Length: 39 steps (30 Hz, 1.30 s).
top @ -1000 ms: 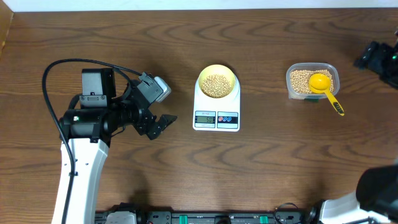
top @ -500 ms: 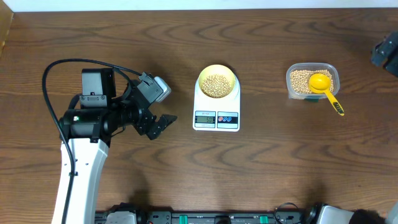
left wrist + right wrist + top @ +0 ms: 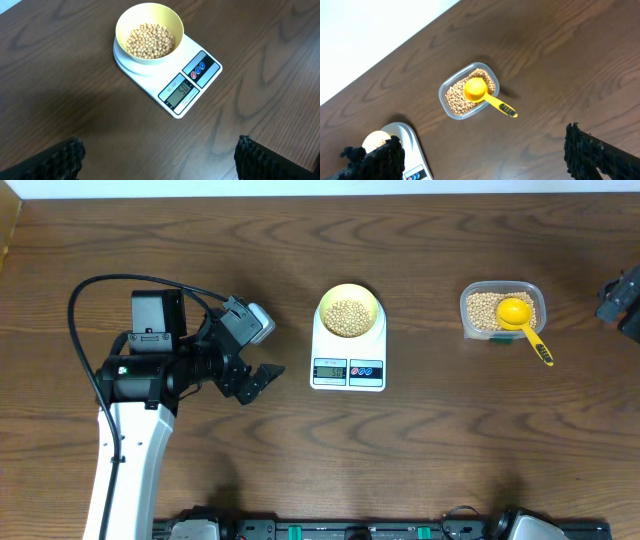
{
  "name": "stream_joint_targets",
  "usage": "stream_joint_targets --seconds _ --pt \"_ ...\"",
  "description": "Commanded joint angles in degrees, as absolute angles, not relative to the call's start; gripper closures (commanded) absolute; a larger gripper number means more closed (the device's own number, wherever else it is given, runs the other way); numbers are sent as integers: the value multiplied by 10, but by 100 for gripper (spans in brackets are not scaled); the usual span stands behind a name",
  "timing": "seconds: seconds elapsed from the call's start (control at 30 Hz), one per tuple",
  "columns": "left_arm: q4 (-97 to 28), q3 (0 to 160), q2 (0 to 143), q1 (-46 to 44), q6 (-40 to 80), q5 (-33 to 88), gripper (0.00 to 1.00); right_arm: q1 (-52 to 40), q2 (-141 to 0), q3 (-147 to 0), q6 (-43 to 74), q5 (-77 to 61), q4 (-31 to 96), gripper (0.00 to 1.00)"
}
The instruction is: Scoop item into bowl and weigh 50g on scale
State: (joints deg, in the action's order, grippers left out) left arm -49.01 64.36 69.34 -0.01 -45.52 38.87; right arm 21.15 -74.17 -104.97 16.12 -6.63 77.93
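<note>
The pale yellow-green bowl (image 3: 348, 300) stands on the white scale (image 3: 348, 374) at mid-table, holding tan beans (image 3: 348, 317). In the left wrist view the bowl (image 3: 149, 14), its beans (image 3: 150, 40) and the scale (image 3: 200, 87) lie ahead, and the display shows a reading near 50. My left gripper (image 3: 256, 381) hovers left of the scale, open and empty (image 3: 160, 170). My right gripper (image 3: 485, 165) is open and empty, high above the table. Only a dark part of the right arm (image 3: 624, 302) shows at the overhead view's right edge.
A clear plastic tub (image 3: 468, 311) of beans sits right of the scale, with a yellow scoop (image 3: 516, 313) resting in it, handle pointing toward the front right. In the right wrist view the tub (image 3: 451, 107) and scoop (image 3: 476, 89) lie ahead. A black cable (image 3: 110, 282) loops over the left arm.
The right arm has drawn back toward the right edge of the overhead view. The left arm, bowl, scale, tub and scoop have not moved.
</note>
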Motion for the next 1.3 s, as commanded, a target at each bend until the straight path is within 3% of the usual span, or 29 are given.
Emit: stream_joint_targets --seconds 0.0,1.27 --pt "-490 646 693 3 -465 394 3 209 -743 -1057 167 -68 783 1" --pt "-490 646 693 3 -465 394 2 209 -743 -1057 167 -68 792 1"
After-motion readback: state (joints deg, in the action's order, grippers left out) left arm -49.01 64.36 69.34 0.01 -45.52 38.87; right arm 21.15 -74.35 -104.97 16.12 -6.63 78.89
